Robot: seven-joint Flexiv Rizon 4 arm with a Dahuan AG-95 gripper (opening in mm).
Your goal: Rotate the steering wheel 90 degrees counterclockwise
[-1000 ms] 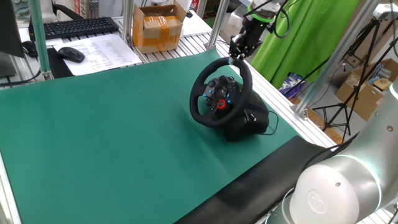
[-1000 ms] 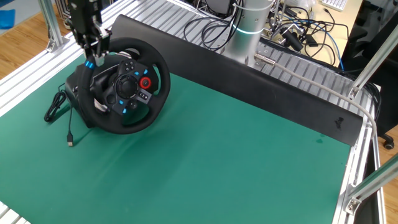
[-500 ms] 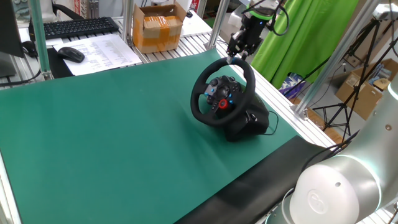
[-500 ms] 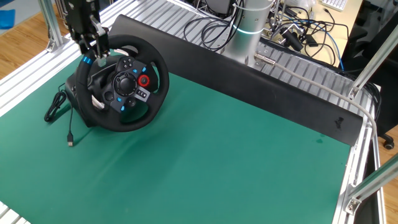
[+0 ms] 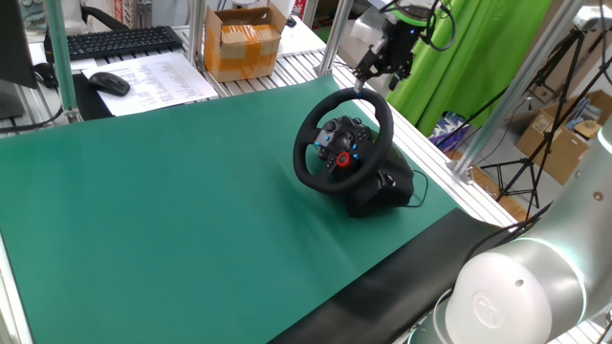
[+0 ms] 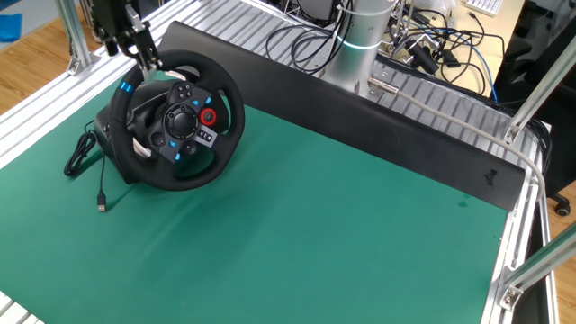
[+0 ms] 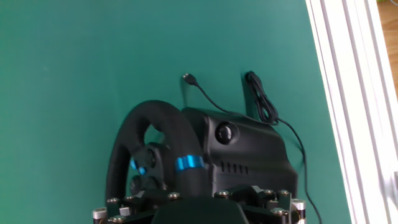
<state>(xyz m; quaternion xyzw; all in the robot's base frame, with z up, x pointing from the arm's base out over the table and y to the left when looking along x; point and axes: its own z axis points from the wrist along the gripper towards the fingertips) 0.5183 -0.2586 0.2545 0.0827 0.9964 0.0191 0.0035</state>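
Gripper (image 5: 371, 78) hangs just above the top of the steering wheel (image 5: 341, 141), right of centre in one fixed view, w/ a visible gap between fingertips and rim; it holds nothing, and the jaws stand wide open. Wheel sits upright on its black base (image 5: 382, 186) on the green table (image 5: 172, 210), near the edge by the aluminium rails. In the other fixed view the wheel (image 6: 177, 122) is at upper left, its blue stripe (image 6: 127, 87) at the rim's upper left, a gripper (image 6: 142, 56) finger overlapping the rim in the picture. Hand view looks down on rim, stripe (image 7: 189, 163) and base, cable (image 7: 264, 106) trailing behind.

Judging by the stripe's offset, the turn looks done or close to it, so the step in hand is prob. the release and retreat. Doing it well means lifting straight off, clear of the rim, w/o brushing it and nudging the wheel back.
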